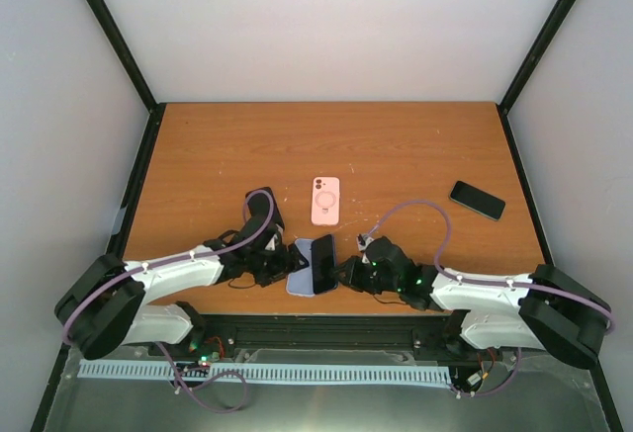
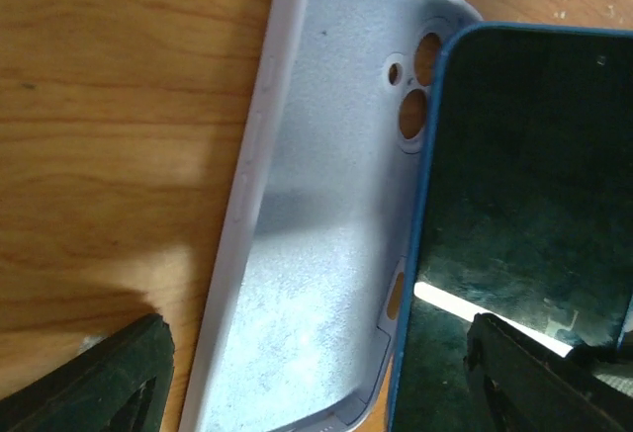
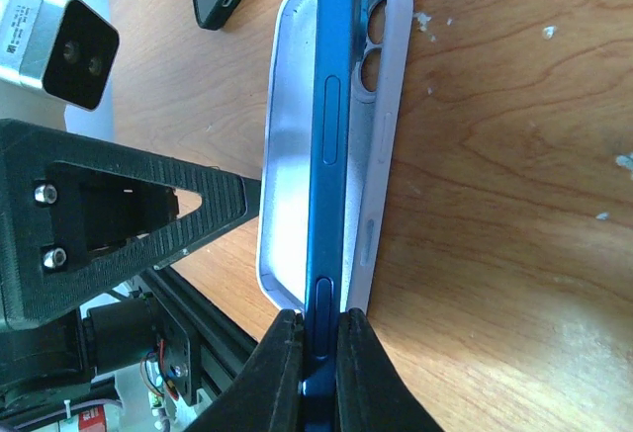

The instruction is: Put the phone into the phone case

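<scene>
phone (image 3: 331, 106) tilted: we are pinching it in our right gripper (image 3: 318, 323) to seat it; left gripper (image 2: 316, 358), gaping, seemingly bracing case (image 2: 316, 205) at nine o'clock.

The open case (image 1: 298, 274) lies flat on the table (image 1: 218, 155) near its front edge, at centre. The phone (image 1: 323, 263) is tilted over the case's right half, clamped by the right gripper (image 1: 343, 272), which sits just right of the case. The left gripper (image 1: 280, 262) sits just left of the case. A second case (image 1: 325, 201) lies behind, apart. A second phone (image 1: 477, 200) lies to the far right, well apart.
</scene>
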`<state>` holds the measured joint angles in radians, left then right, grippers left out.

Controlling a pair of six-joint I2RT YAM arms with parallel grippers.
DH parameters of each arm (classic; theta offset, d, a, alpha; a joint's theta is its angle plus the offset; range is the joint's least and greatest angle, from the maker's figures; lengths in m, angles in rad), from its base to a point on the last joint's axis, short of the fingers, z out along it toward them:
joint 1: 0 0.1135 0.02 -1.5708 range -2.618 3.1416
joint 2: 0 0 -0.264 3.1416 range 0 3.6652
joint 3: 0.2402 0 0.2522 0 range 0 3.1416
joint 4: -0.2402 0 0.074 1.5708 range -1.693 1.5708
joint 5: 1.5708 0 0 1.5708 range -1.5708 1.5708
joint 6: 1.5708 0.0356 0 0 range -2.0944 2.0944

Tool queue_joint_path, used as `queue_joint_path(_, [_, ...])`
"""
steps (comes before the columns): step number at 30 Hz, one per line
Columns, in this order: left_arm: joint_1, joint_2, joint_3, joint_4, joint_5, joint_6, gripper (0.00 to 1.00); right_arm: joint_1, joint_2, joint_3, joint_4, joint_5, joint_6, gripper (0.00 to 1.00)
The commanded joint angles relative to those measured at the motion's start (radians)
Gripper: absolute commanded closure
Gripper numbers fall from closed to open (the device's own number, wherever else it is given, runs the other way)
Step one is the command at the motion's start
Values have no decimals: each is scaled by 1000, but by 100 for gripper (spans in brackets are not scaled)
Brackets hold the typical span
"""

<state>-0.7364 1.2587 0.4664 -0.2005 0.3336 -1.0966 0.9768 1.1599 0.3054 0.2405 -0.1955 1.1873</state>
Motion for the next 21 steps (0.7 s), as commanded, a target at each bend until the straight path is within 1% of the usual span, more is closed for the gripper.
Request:
queue_joint_path(1, [3, 14, -24, 110, 20, 43, 19, 11, 34, 61, 87, -2, -12, 97])
queue_joint_path(7, [3, 31, -76, 272, 119, 19, 20, 11, 95, 76, 88, 13, -27, 97])
queue_joint_path(9, [3, 38, -85, 296, 133, 11, 20, 11, 119, 78, 97, 14, -29, 97])
queue_joint_path(13, [4, 27, -89, 286, 123, 5, 20, 11, 164, 89, 110, 3, -40, 97])
queue_joint_path(18, [8, 14, -81, 244, 58, 12, 21, 11, 195, 98, 112, -8, -63, 97])
queue_joint_path(21, [10, 22, -84, 260, 41, 25, 22, 11, 213, 96, 128, -13, -71, 97])
